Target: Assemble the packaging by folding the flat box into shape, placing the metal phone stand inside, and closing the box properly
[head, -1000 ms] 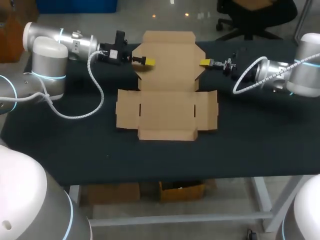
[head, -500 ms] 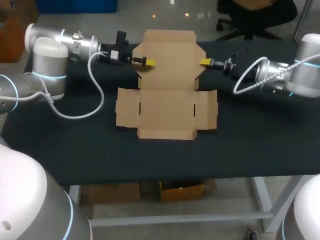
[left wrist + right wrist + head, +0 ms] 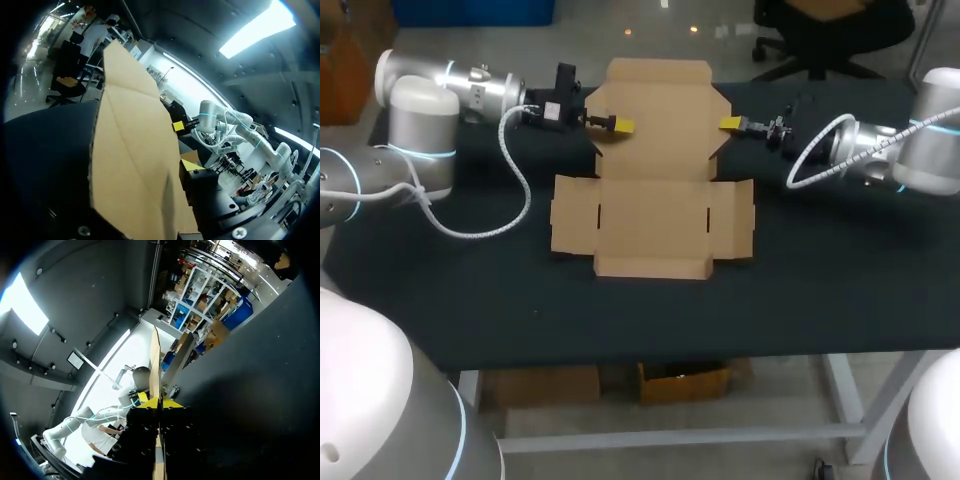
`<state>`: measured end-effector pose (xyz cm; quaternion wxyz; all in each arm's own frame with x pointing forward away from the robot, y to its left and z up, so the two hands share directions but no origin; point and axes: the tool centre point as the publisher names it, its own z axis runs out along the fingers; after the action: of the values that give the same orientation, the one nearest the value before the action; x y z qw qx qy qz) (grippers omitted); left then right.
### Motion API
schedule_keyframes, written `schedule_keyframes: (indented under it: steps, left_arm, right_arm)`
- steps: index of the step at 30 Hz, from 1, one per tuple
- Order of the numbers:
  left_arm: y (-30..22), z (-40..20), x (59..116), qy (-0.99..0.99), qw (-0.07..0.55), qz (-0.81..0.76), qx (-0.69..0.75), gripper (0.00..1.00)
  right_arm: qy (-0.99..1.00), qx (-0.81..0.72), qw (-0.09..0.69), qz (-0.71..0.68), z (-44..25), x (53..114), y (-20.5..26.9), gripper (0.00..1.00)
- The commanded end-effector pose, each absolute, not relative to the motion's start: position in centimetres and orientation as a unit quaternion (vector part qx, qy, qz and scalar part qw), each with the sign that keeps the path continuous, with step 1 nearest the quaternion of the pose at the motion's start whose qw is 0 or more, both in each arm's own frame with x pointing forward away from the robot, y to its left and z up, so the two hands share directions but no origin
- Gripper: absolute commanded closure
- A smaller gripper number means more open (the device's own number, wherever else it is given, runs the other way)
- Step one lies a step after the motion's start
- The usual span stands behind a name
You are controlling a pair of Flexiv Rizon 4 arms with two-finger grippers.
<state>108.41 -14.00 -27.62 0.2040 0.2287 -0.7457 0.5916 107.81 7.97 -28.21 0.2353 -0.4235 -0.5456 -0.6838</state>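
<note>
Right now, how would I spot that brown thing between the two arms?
Over the black table, look at the middle, between the left gripper and the right gripper. The flat cardboard box is held up there unfolded, a creased sheet with flaps all round; it is the only brown thing over the dark tabletop.

The flat box point(image 3: 655, 190) is held up over the table point(image 3: 840, 290) between left hand point(image 3: 620, 126) and right hand point(image 3: 730, 124).

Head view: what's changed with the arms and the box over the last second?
The left gripper slid a little toward the middle of the table, along the far flap of the box. No visible new grab or release. The right gripper stayed at the opposite flap edge, and the box is held up as before.
</note>
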Motion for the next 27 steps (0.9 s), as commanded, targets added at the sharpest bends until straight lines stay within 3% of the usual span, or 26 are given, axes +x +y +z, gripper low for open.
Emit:
schedule_keyframes:
  steps: [1,7,16,27]
  left_arm:
    - [-13.99,-27.86,108.89,-0.745,0.210,0.592,0.224,0.64]
    - [-14.03,-27.88,108.88,-0.744,0.210,0.595,0.221,0.77]
    - [-13.87,-27.90,108.86,-0.741,0.209,0.601,0.215,0.78]
    - [-14.07,-27.93,108.99,-0.742,0.210,0.600,0.213,0.88]
  right_arm:
    - [-0.544,-0.419,0.237,-0.687,-28.36,107.92,7.91,1.00]
    - [-0.544,-0.418,0.237,-0.688,-28.31,107.90,7.95,1.00]
    - [-0.540,-0.417,0.237,-0.692,-28.27,107.84,7.96,1.00]
    - [-0.540,-0.416,0.239,-0.692,-28.25,107.90,8.09,1.00]
